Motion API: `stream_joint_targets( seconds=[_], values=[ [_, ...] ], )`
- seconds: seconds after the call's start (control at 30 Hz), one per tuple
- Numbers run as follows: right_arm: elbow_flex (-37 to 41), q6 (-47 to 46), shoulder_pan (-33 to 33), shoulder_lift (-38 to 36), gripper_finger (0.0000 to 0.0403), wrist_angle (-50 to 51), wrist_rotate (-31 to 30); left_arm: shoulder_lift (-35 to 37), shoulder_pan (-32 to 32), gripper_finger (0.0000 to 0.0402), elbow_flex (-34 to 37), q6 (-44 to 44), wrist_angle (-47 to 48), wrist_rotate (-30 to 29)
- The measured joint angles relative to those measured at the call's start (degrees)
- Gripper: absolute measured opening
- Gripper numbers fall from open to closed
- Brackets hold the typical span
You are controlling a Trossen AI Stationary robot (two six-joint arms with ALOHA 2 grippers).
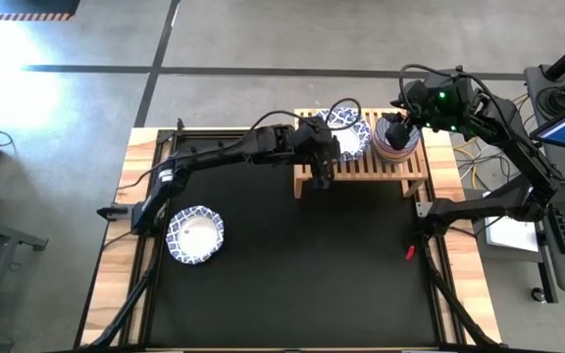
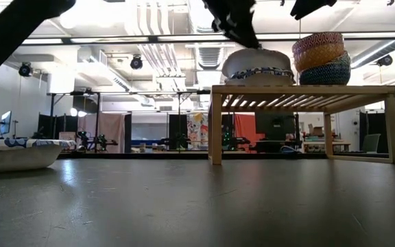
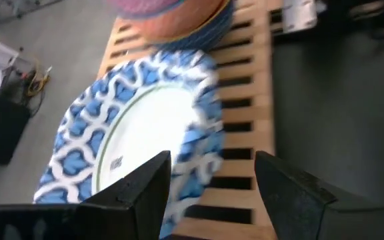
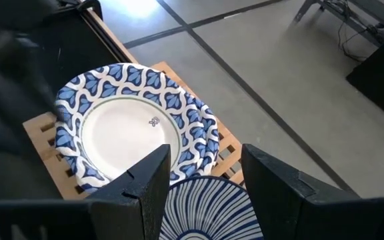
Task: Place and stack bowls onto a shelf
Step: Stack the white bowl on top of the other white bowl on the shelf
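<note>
**Bowls on the shelf, both grippers open**

The shelf [image 1: 361,169] bears a stack of white blue-rimmed bowls [image 1: 346,132] beside a stack of small bowls [image 1: 397,139]. One white bowl [image 1: 195,235] lies apart on the table. Left gripper [image 1: 324,167] and right gripper [image 1: 398,126] hover open, empty.

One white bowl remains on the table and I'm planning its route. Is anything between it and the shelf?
Nothing visible lies on the mat between the white bowl and the shelf; the left gripper hangs over the shelf's front-left corner.
</note>
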State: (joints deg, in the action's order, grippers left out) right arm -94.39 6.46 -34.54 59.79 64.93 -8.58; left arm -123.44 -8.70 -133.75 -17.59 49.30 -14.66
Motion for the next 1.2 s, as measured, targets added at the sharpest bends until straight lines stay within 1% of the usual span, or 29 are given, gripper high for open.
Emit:
stream_joint_targets(
  seconds=[0.17, 0.3, 0.53, 0.6, 0.67, 0.77, 0.93, 1.1, 1.2],
  values=[
    [0.00, -0.48, 0.01, -0.01, 0.0173, 0.56, 0.02, -1.79, -1.03, 0.0200, 0.26, 1.37, 0.09, 1.82],
    [0.00, -0.44, 0.00, 0.00, 0.0173, 0.96, 0.00, -2.16, -0.75, 0.0200, 0.28, -0.24, -0.17, 2.27],
    [0.00, -0.44, 0.00, 0.00, 0.0173, 0.94, 0.00, -1.90, -0.87, 0.0200, 0.17, -0.10, -0.20, 0.86],
    [0.00, -0.39, 0.00, 0.00, 0.0173, 0.94, 0.00, -1.87, -0.56, 0.0200, -1.17, -0.08, 1.28, 0.72],
    [0.00, -0.42, -0.01, 0.00, 0.0173, 0.96, 0.00, -0.96, -0.25, 0.0200, -1.03, 0.40, 2.41, 0.40],
    [0.00, -0.33, 0.00, 0.00, 0.0173, 1.56, 0.00, 0.07, 0.19, 0.0200, -1.22, 3.64, 8.35, 0.22],
    [0.00, -0.31, 0.01, 0.00, 0.0173, 2.27, 0.00, 1.02, 1.93, 0.0200, -1.12, 11.83, 17.80, 0.17],
    [0.00, -0.42, 0.01, -0.04, 0.0173, 2.32, 0.02, 1.25, 6.33, 0.0200, -1.10, 17.79, 25.23, 0.09],
    [0.00, -0.56, 0.01, -0.08, 0.0173, 2.42, 0.03, 1.25, 9.56, 0.0200, -1.10, 22.39, 29.65, -1.26]
  ],
)
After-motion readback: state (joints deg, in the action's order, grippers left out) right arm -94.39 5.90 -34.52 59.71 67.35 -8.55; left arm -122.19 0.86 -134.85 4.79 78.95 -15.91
